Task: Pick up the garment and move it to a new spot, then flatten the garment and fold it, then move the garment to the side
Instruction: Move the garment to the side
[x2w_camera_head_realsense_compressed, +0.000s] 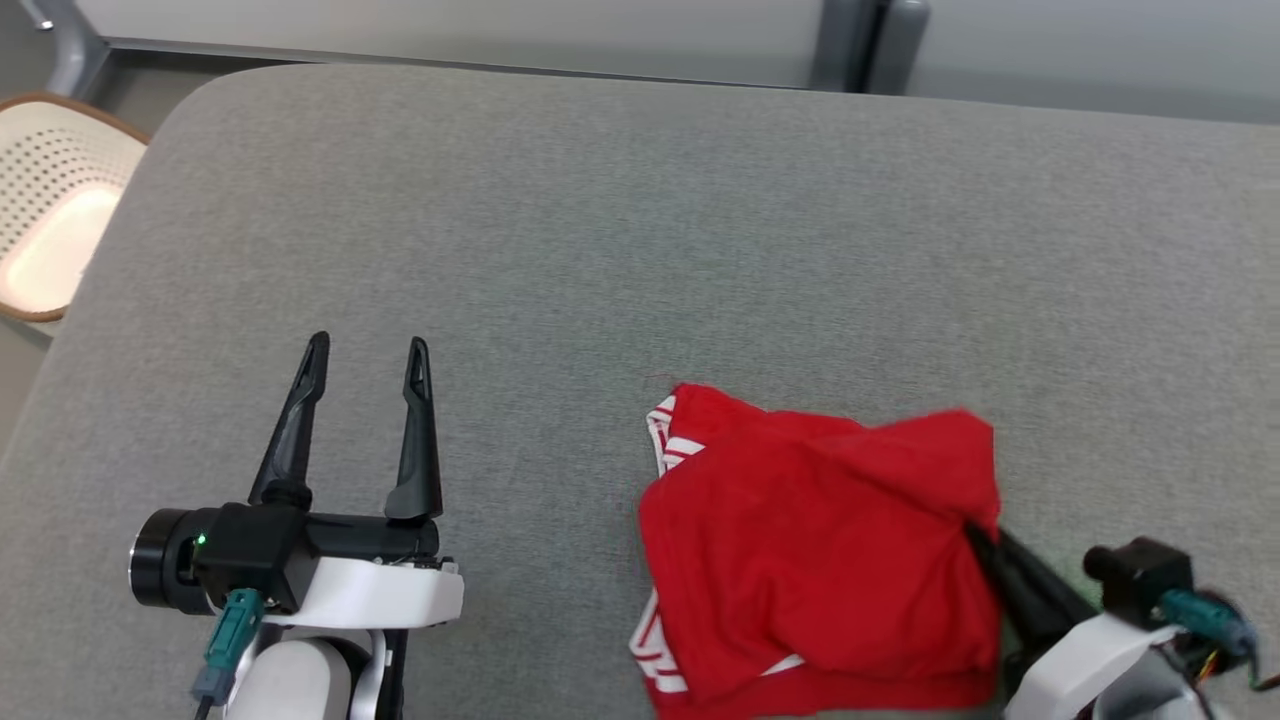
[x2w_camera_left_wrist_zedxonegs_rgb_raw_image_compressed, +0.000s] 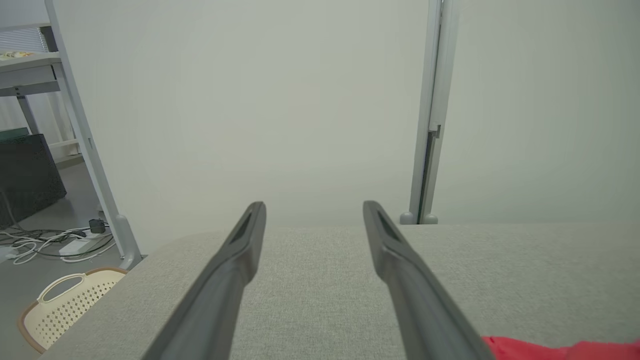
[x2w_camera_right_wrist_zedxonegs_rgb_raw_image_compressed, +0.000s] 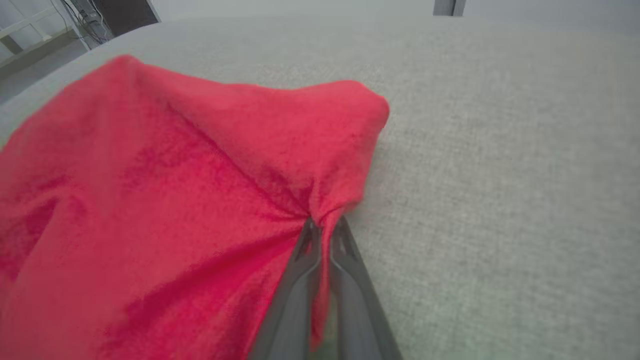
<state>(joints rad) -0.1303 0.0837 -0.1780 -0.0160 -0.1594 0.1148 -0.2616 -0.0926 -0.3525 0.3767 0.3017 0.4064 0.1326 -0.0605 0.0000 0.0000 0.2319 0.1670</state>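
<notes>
While the left gripper (x2w_camera_head_realsense_compressed: 368, 350) is hovering with its two dark fingers spread wide above bare grey fabric, the right gripper (x2w_camera_head_realsense_compressed: 978, 535) is pinching a fold of the red garment (x2w_camera_head_realsense_compressed: 820, 540) at its right edge, jaws drawn almost together on the cloth. The garment (white stripes are showing along its left side) is lying crumpled on the grey upholstered surface (x2w_camera_head_realsense_compressed: 600, 220), near the robot's edge and right of centre, well apart from the left gripper. Seen from the right wrist, the red cloth (x2w_camera_right_wrist_zedxonegs_rgb_raw_image_compressed: 150, 200) is bunching into creases where the gripper (x2w_camera_right_wrist_zedxonegs_rgb_raw_image_compressed: 324, 222) is biting it, a loose corner peaking just beyond. A cream perforated basket (x2w_camera_head_realsense_compressed: 50, 200) is sitting off the surface's far left corner.
</notes>
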